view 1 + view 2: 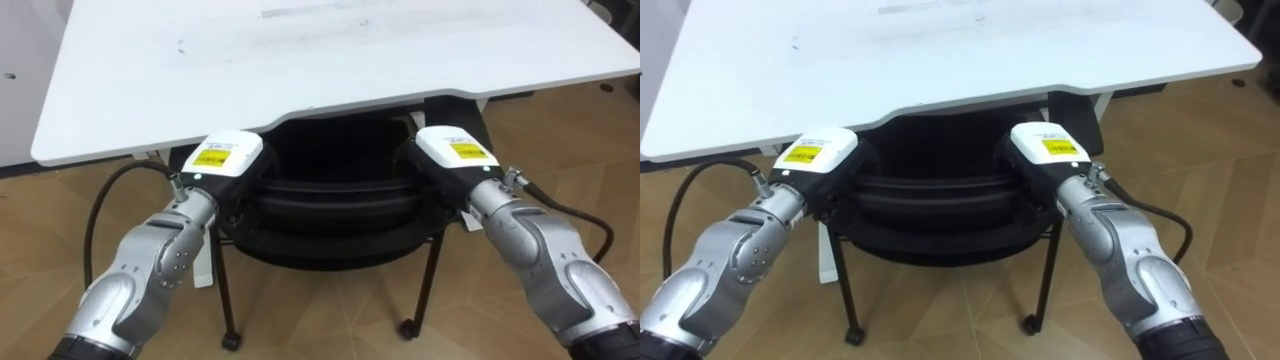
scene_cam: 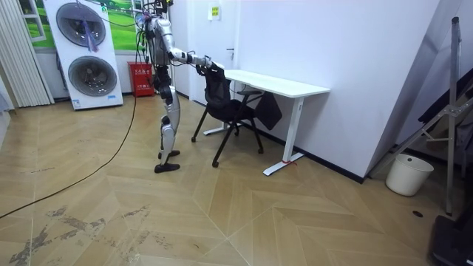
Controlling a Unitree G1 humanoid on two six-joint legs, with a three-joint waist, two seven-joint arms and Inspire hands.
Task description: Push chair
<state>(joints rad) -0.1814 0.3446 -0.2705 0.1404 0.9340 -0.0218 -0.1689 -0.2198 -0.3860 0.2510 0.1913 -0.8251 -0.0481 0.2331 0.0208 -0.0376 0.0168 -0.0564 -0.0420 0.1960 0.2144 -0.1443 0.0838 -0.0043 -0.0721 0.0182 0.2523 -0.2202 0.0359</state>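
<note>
The left hand (image 1: pixel 225 158) and right hand (image 1: pixel 455 150) lie on the top corners of the one black chair (image 1: pixel 330 205), their fingers hidden over its back, so I cannot tell whether they grip. The chair's seat sits under the near edge of the one white desk (image 1: pixel 300 60), which stands against the wall. Open wood floor (image 2: pixel 222 214) lies behind the robot, with two stacked washers (image 2: pixel 81 52) and one bucket (image 2: pixel 408 174) well apart.
</note>
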